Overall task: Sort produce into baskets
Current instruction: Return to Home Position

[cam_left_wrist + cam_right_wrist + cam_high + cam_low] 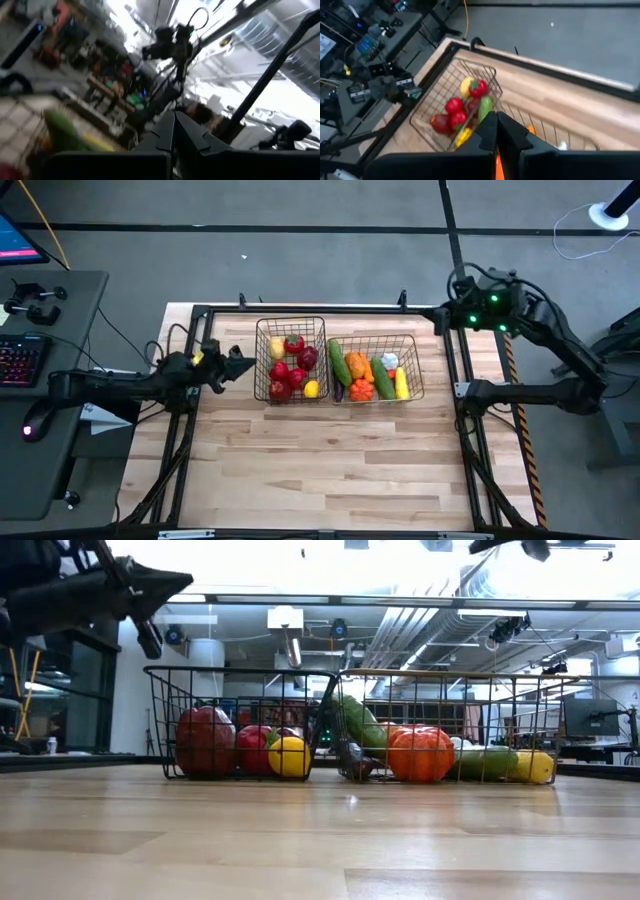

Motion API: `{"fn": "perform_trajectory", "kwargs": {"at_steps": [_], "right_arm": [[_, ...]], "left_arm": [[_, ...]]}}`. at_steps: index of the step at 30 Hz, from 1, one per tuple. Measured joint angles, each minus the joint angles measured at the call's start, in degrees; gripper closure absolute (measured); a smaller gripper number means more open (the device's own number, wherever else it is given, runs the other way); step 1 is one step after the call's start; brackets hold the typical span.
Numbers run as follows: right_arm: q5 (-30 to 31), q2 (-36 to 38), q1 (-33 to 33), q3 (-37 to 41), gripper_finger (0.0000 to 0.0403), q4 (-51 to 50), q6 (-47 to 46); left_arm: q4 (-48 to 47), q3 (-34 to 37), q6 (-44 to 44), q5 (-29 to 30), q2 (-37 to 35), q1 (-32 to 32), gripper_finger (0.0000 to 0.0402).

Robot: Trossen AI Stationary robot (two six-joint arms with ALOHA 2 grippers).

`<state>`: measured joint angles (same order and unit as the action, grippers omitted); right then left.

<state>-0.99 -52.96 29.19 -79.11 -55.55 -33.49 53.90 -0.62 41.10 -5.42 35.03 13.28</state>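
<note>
left gripper (240,366) and right gripper (447,317) pinched closed, empty
left one hangs just beside the narrower basket (258,360), right one near the wider basket (372,337); produce (295,370) lies inside both baskets.

Wooden table (330,465), grey desk (70,310), keyboard (18,361)

We've got the narrower basket (160,720) holding red fruit (205,740) and a yellow fruit (289,756), the wider basket (520,700) beside it with an orange vegetable (420,753) and a green vegetable (355,720), and the left gripper (180,582) hanging above the table (300,840).
</note>
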Motion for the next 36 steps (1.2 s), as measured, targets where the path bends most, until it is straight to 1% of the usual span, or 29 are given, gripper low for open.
{"fn": "perform_trajectory", "kwargs": {"at_steps": [3, 8, 13, 15, 19, 23, 27, 29, 32, 34, 36], "right_arm": [[1.32, 2.71, -2.25, 0.00, 0.0403, -4.33, -2.00], [3.95, 7.60, -6.29, 0.03, 0.0403, -8.71, -2.62], [3.83, 12.87, -8.94, 0.07, 0.0403, -9.90, 0.18], [3.03, 14.77, -9.48, 0.07, 0.0403, -9.91, 2.32], [-0.74, 18.21, -9.74, 0.07, 0.0403, -10.20, 6.88], [-4.65, 20.95, -9.74, 0.07, 0.0403, -10.38, 10.77], [-5.44, 22.35, -9.74, 0.09, 0.0403, -12.85, 14.86], [-5.46, 22.40, -9.74, 0.09, 0.0403, -17.15, 16.79], [-6.79, 22.49, -9.74, 0.46, 0.0403, -22.83, 14.53], [-9.14, 24.15, -9.71, 2.02, 0.0403, -22.77, 15.74], [-10.98, 27.15, -9.70, 4.72, 0.0403, -18.42, 16.52]], "left_arm": [[-3.53, 0.00, 0.29, 0.21, -0.02, -1.73, 0.0402], [-3.92, -0.02, -1.95, 3.54, -0.06, -4.68, 0.0401], [-12.29, -0.07, -2.67, 7.44, 0.17, -5.66, 0.0401], [-14.07, -0.75, -6.39, 7.42, 0.13, -6.08, 0.0401], [-17.42, -2.42, -20.08, 4.18, 0.11, -7.79, 0.0401], [-22.57, -3.36, -29.93, 4.02, 0.11, -9.34, 0.0401], [-24.10, -3.34, -38.76, 4.27, 0.11, -9.66, 0.0401], [-24.14, -3.34, -41.05, 4.30, 0.11, -9.66, 0.0401], [-24.14, -3.34, -41.54, 4.40, 0.11, -9.63, 0.0401], [-24.12, -3.34, -40.26, 4.40, 0.11, -9.62, 0.0401], [-24.12, -3.34, -38.89, 4.40, 0.11, -9.62, 0.0401]]}}
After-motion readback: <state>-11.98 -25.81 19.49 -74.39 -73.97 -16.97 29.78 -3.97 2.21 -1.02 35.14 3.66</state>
